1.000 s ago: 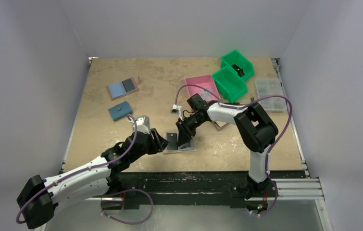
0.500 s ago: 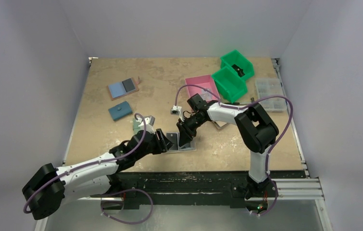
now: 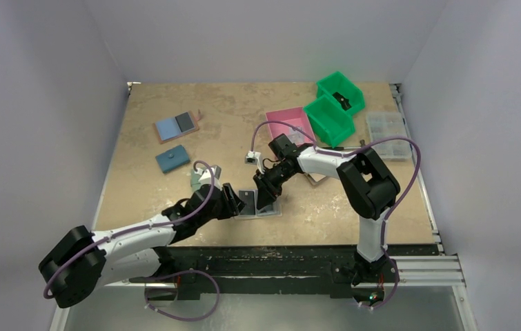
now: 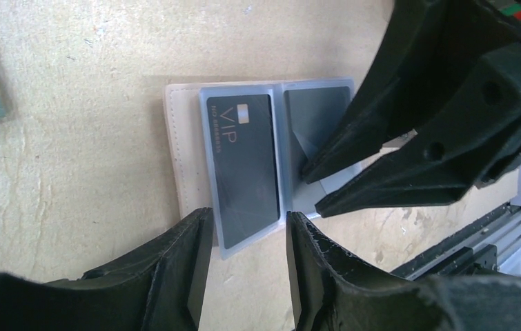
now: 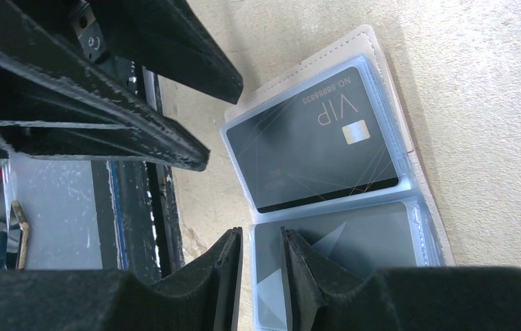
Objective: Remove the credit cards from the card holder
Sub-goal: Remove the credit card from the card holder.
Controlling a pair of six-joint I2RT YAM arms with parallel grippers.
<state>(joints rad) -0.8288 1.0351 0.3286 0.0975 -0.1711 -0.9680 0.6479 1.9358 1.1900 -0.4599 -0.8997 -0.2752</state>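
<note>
Since the earlier view the left arm [image 3: 133, 238] has dropped lower and stretched further out, bringing its fingers [image 4: 188, 262] up against the left side of the open beige bifold card holder [image 4: 181, 152]. The right arm [image 3: 323, 160] has not shifted. The left arm is sharply bent at the elbow, its forearm reaching in over the tan counter [image 3: 243, 110]. Its fingers stand apart, flanking the end of the nearest clear sleeve; whether they clamp it cannot be told. The right arm is folded at the elbow and reaches back and down. Its fingers [image 5: 223, 265] are narrowly parted, released, with tips at the other sleeve. The holder lies flat at the counter's near middle, between both arms. Count: two credit cards, both sleeved, one black card marked VIP [image 4: 243, 165] and one dark grey card [image 4: 316, 110]. Elsewhere: one open holder with blue and dark panels [image 3: 177, 126], one teal closed wallet [image 3: 172, 159], one pale green flat piece [image 3: 197, 181], one pink bin [image 3: 278, 114], two green bins, nearer [image 3: 340, 132] and farther [image 3: 330, 79], and one clear compartment box [image 3: 387, 134].
</note>
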